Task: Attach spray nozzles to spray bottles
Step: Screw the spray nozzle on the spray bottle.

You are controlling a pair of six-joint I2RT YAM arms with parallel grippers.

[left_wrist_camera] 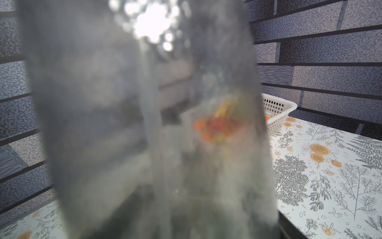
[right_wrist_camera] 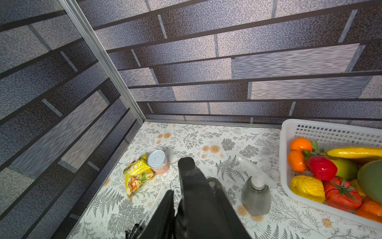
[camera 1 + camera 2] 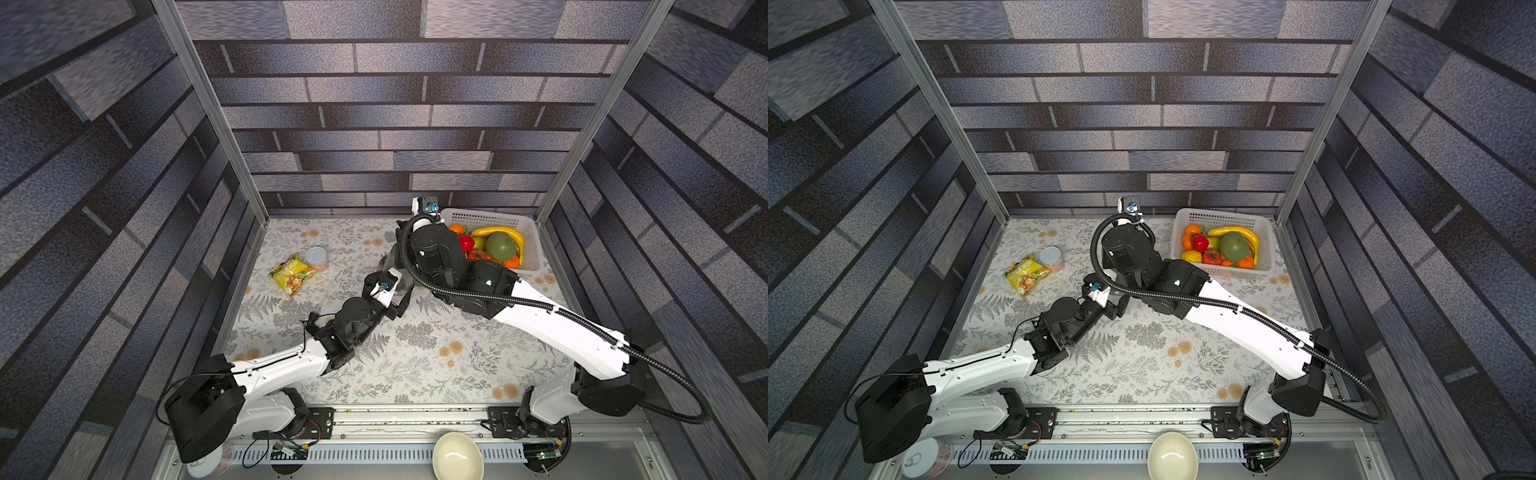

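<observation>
1. Bench (image 2: 196,136): we count 1 bottle finished. 3 bottles & 3 nozzles show. The 3rd pair is held up btw the grippers, and the arms hide much of the ctr in both top views.
2. Fruit basket (image 2: 330,129), far right: not part of the job. The bottles we see are left of it.
3. Capped bottle (image 2: 256,198): upright, just left of the basket, w/ the white nozzle (image 2: 255,173) on its neck. It looks seated, but we can't tell if it's fully tightened.
4. Open bottle (image 2: 214,183): upright, left of the capped one, neck bare. In the left wrist view the 3rd bottle (image 1: 144,124) fills the frame, blurred. We judge the left gripper (image 3: 401,297) is clamped on its body, holding it off the bench w/ its nozzle already in.
5. Right gripper (image 2: 177,175): at the top of the held bottle, jaws a little apart around its nozzle.
6. Black nozzle (image 2: 134,229): lying on the bench, near-left of the open bottle and on the near side of the snack bag (image 2: 138,178). Neither gripper touches it.
7. Dip tube (image 2: 154,203): thin, runs from the black nozzle toward the far side. We reckon this is next: keep twisting the nozzle onto the held bottle.
</observation>
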